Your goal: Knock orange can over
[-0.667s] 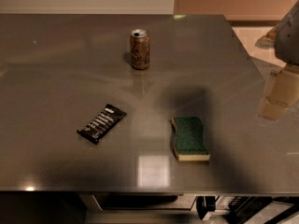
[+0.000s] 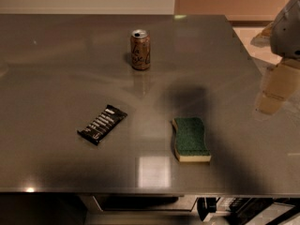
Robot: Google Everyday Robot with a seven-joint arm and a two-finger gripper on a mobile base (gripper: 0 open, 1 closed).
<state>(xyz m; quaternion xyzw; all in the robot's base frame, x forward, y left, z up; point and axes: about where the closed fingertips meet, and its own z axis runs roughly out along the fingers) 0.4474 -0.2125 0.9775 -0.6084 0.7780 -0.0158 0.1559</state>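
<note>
The orange can [image 2: 140,49] stands upright on the grey steel table [image 2: 56,78], towards the back middle, with dark scrawled lettering and a silver top. My gripper [image 2: 276,87] hangs at the right edge of the view, over the table's right side and well to the right of the can, with its pale fingers pointing down. It touches nothing that I can see.
A black snack-bar wrapper [image 2: 102,123] lies front left of centre. A green and yellow sponge [image 2: 191,138] lies front right of centre, between gripper and can line. The table's front edge runs along the bottom, with floor beyond the right edge.
The gripper has shifted slightly; the can, wrapper and sponge have not moved.
</note>
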